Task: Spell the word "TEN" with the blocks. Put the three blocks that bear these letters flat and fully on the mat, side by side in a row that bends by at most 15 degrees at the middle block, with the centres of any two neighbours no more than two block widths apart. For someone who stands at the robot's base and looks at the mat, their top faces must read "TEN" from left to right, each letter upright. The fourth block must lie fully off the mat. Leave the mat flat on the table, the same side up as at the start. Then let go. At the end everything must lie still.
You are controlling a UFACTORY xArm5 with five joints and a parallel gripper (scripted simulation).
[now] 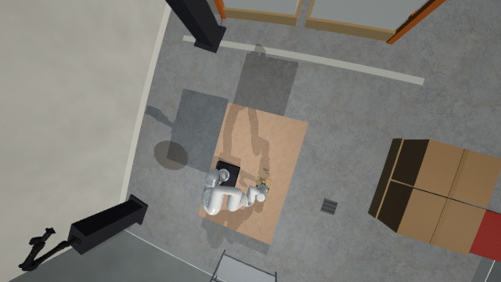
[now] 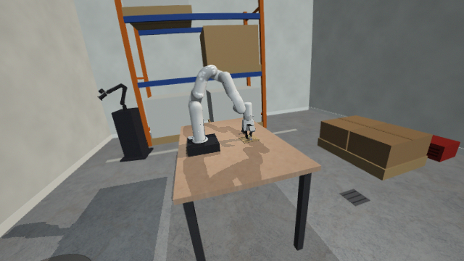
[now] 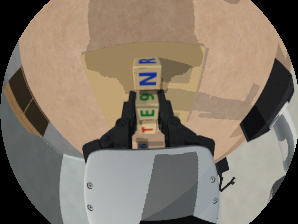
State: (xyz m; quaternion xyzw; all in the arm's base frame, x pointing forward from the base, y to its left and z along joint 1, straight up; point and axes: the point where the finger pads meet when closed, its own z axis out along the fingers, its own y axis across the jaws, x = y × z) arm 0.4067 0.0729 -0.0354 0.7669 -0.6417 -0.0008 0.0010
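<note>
My gripper (image 3: 146, 99) (image 2: 249, 137) is shut on the E block (image 3: 147, 112), down at the mat (image 3: 106, 95) (image 2: 256, 140) (image 1: 268, 179). The E block shows a green E on top and a green 9 on its side. The N block (image 3: 148, 78), blue N on top and R on its side, sits on the mat just beyond it in the wrist view. The T block (image 3: 148, 128), with a red T, shows on the palm side of the E block, partly hidden. I cannot tell whether these blocks touch. Near the palm shows a small dark blue mark, perhaps on the fourth block, mostly hidden.
The wooden table (image 1: 274, 133) (image 2: 232, 163) carries the mat and the arm's black base (image 1: 233, 172) (image 2: 208, 148). The base is at the right edge of the wrist view. Shadows of the arm cross the table and mat.
</note>
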